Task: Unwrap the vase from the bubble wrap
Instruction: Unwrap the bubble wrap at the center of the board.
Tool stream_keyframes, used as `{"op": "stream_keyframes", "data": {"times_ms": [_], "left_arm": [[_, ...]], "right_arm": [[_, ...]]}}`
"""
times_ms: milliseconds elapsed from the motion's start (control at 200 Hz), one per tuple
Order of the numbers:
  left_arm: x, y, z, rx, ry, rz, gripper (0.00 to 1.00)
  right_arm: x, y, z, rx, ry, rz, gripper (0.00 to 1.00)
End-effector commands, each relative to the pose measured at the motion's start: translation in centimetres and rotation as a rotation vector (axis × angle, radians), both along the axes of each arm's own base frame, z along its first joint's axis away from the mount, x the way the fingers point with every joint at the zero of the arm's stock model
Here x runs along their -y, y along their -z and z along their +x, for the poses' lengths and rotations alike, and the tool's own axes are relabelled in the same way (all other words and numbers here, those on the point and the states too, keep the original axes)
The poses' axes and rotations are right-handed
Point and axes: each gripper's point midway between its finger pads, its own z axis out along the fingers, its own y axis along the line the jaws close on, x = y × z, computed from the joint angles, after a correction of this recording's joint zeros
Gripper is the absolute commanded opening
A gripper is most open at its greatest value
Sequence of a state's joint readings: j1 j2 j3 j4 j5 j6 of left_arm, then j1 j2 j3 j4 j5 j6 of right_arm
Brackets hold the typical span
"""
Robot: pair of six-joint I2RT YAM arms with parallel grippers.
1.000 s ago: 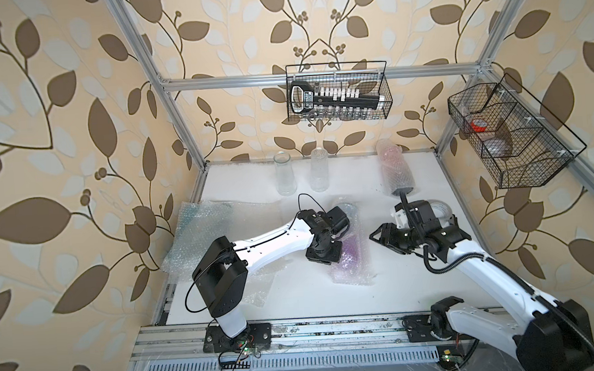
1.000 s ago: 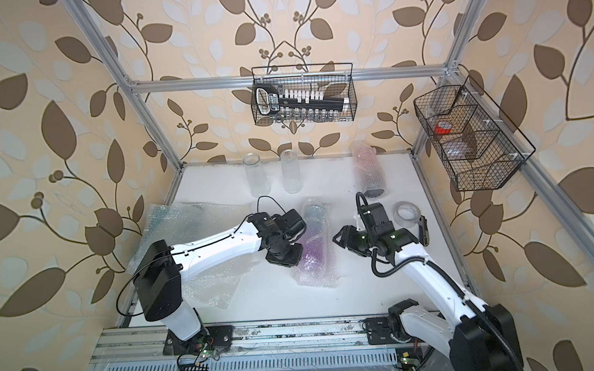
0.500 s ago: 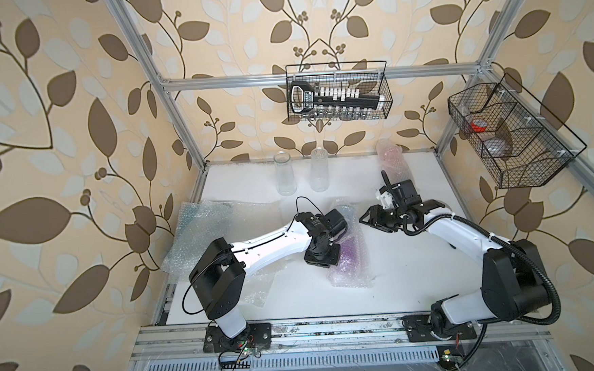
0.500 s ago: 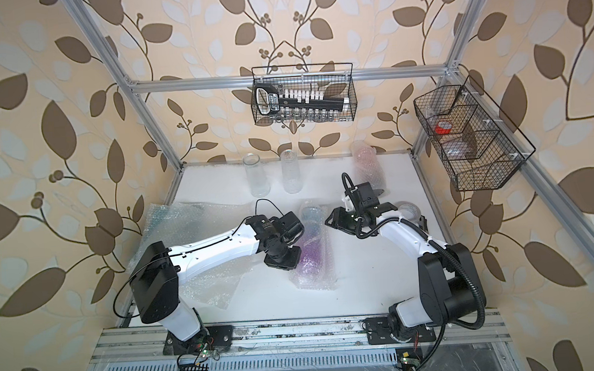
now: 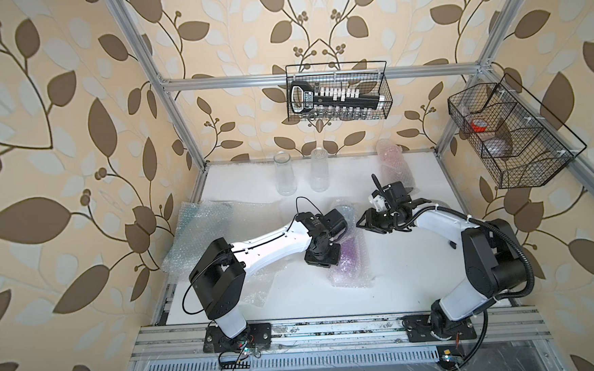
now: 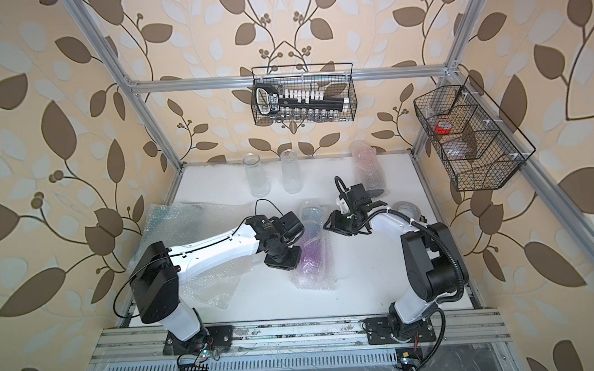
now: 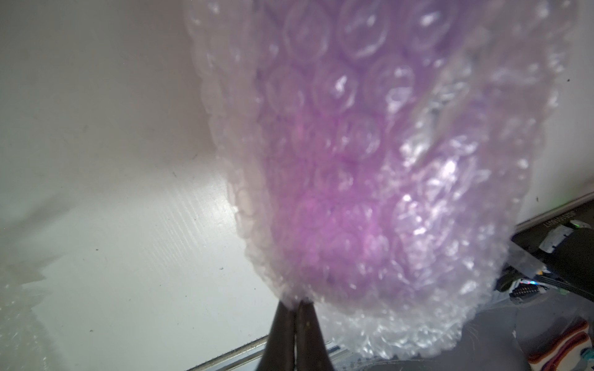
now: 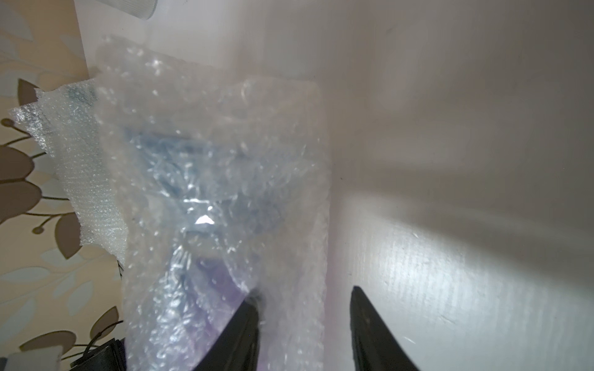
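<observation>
A purple vase (image 5: pixel 350 257) lies on the white table, rolled in clear bubble wrap (image 5: pixel 353 278); both top views show it (image 6: pixel 312 259). My left gripper (image 7: pixel 295 305) is shut, its tips pinching the edge of the bubble wrap (image 7: pixel 418 192) beside the vase's purple body (image 7: pixel 321 208). In a top view it sits at the bundle's left side (image 5: pixel 322 253). My right gripper (image 8: pixel 304 294) is open at the bundle's far end (image 5: pixel 361 222). One of its fingers (image 8: pixel 247 314) rests on the wrap (image 8: pixel 209 160), the other stands over bare table.
Two clear glass vases (image 5: pixel 285 174) (image 5: pixel 319 171) stand at the back. A second wrapped bundle (image 5: pixel 393 166) lies back right. Loose bubble wrap sheets (image 5: pixel 203 234) cover the table's left side. A tape roll (image 6: pixel 408 208) sits near the right arm. Wire baskets (image 5: pixel 337 92) (image 5: pixel 511 138) hang on the walls.
My right arm has shifted a little and come lower at the far end of the wrapped vase, and its jaws have narrowed. The left gripper has stayed shut in place.
</observation>
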State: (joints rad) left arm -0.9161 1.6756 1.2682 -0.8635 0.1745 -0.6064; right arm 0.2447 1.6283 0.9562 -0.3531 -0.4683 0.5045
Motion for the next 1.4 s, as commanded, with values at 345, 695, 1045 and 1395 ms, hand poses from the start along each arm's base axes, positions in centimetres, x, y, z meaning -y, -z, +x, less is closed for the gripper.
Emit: {"op": "stream_keyframes", "data": {"times_ms": [345, 695, 1045, 1395], "left_arm": [[-0.5, -2.4, -0.5, 0.004, 0.001, -0.001, 0.11], [1.2, -7.7, 5.7, 0.053, -0.014, -0.094, 0.67], [4.8, -4.4, 14.8, 0.131, -0.069, -0.041, 0.63], [4.4, -1.6, 15.5, 0.119, -0.089, 0.010, 0.29]], "right_arm": [[-0.2, -0.5, 1.6, 0.044, -0.032, -0.029, 0.06], [-1.3, -2.1, -0.1, 0.093, -0.096, -0.039, 0.00], [-2.0, -2.3, -0.7, 0.095, -0.110, -0.032, 0.00], [-2.6, -2.6, -0.7, 0.100, -0.119, -0.021, 0.00]]}}
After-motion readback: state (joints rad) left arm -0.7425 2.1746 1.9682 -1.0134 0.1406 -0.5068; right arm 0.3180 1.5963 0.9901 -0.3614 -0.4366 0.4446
